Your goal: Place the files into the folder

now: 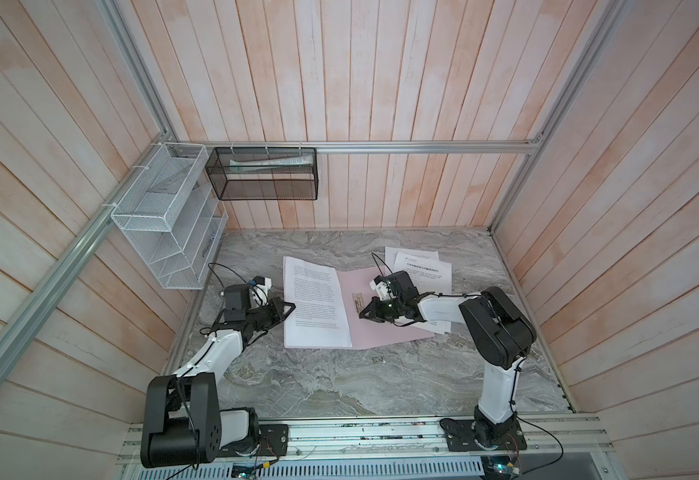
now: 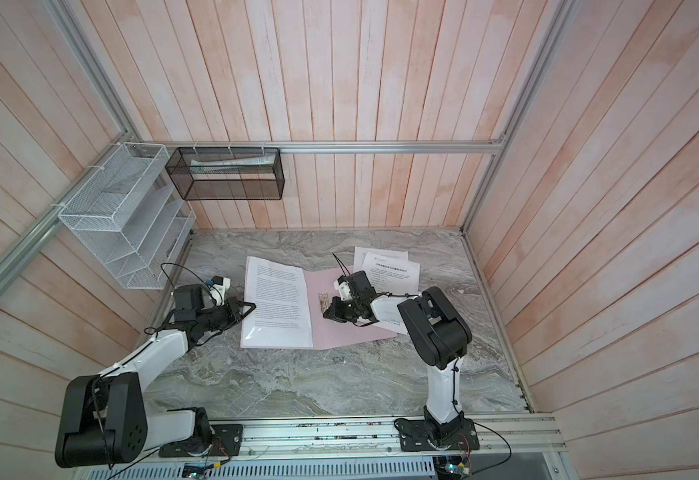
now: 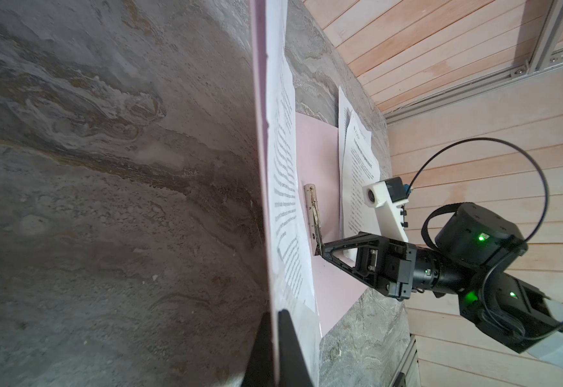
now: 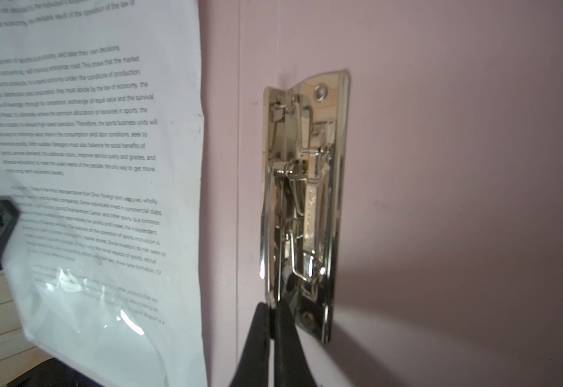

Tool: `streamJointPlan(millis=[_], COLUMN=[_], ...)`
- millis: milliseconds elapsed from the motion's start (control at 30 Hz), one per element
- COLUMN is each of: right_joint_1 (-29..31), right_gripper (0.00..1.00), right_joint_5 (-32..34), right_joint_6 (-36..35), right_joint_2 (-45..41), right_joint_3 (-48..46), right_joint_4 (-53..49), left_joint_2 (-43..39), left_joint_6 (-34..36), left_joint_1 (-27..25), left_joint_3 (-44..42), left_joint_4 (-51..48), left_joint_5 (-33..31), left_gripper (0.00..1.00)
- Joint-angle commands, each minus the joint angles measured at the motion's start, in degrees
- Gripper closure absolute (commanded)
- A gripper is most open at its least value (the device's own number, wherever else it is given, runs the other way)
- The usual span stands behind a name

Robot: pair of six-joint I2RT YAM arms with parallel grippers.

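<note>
The folder (image 1: pixel 385 332) lies open mid-counter (image 1: pixel 339 386), its spine running front to back. One sheet (image 1: pixel 314 307) rests on its left flap, and the other files (image 1: pixel 422 270) overlap its right edge. The left gripper (image 1: pixel 292 307) pinches that flap's outer edge together with the sheet. The right gripper (image 1: pixel 361 315) is clamped on the near end of the metal clip (image 1: pixel 357 300). Bare marble lies in front, and plank walls (image 1: pixel 381 83) close three sides.

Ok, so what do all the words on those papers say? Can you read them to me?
"they must abide by the law of economy" – printed sheet on the open folder
"improve service quality and grades, and" – same sheet
"the only way to get more." – same sheet
Rest of that sheet: partly too blurred to read.
Headed sheet: heading and logo too small to read.
Metal clip: maybe a tiny engraved mark, unreadable.
</note>
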Motion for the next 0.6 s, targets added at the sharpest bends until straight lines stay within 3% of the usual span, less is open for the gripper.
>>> streamJointPlan(millis=[0,333,467,567], right_joint_1=[-0.7,-0.7,-1.0,-1.7], right_gripper=[1.0,0.99,0.76,0.72], right_joint_5=[-4.3,-10.5,-13.7,-14.8], right_joint_6=[3.7,7.9,8.9,10.7], right_joint_2=[-0.9,-3.6,-3.7,-4.8], right_joint_3=[-1.0,1.0,2.0,1.4], right_joint_4=[0.1,2.6,4.6,7.4], left_joint_2=[-0.6,-0.5,-0.2,-0.3], left_joint_6=[1.1,1.2,1.2,1.3], left_joint_1=[0.6,0.6,0.6,0.5], left_joint_3=[-0.2,-0.2,0.0,0.1], left_joint_4=[0.4,0.4,0.4,0.4], left_joint_5=[-0.5,-0.6,-0.4,-0.3], left_gripper=[1.0,1.0,1.0,1.0])
